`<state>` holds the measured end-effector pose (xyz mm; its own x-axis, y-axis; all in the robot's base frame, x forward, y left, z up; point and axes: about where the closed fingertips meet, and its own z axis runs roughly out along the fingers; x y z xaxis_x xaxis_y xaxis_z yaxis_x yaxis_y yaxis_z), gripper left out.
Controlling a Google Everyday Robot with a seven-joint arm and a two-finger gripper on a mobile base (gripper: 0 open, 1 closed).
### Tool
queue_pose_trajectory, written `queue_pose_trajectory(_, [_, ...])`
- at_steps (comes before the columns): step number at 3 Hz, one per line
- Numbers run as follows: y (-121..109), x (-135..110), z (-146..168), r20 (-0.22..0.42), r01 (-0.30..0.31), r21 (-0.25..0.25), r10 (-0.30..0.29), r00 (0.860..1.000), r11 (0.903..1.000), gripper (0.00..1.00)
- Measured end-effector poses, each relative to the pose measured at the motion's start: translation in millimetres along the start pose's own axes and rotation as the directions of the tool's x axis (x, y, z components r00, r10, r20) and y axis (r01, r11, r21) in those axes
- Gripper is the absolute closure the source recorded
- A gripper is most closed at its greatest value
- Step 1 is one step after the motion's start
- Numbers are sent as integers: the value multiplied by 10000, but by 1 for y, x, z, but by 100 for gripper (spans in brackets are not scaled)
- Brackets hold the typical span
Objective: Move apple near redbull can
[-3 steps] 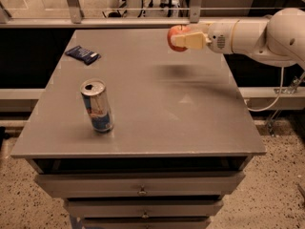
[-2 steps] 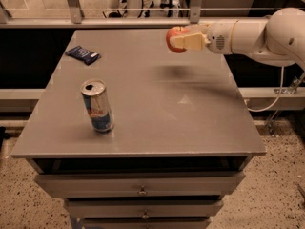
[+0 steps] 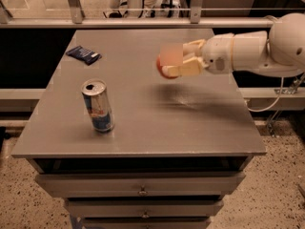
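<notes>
The grey drawer cabinet (image 3: 143, 191) carries a flat tabletop (image 3: 200, 128). The white robot arm (image 3: 248, 51) reaches in over the tabletop from the right.

The gripper (image 3: 180, 59) is at the arm's left end, above the middle of the far half of the tabletop. Its fingers are clamped on the apple (image 3: 166, 68), which hangs clear of the surface above a shadow.

The redbull can (image 3: 97, 105) stands upright near the front left, well apart from the apple. A dark blue snack packet (image 3: 84, 54) lies flat at the far left.

Status: the pick-up appears complete. Remaining steps, as judged: carry the apple left and forward, lower it beside the can, release it without tipping the can.
</notes>
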<state>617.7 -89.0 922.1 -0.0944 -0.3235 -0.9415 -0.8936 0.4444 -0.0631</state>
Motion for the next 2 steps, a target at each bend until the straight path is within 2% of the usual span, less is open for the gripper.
queue_pose_trajectory(1, [39, 15, 12, 69, 135, -747, -131, 9999, 9971, 100])
queue_pose_trajectory(2, [71, 28, 32, 306, 43, -1410, 1, 9995, 9900, 100])
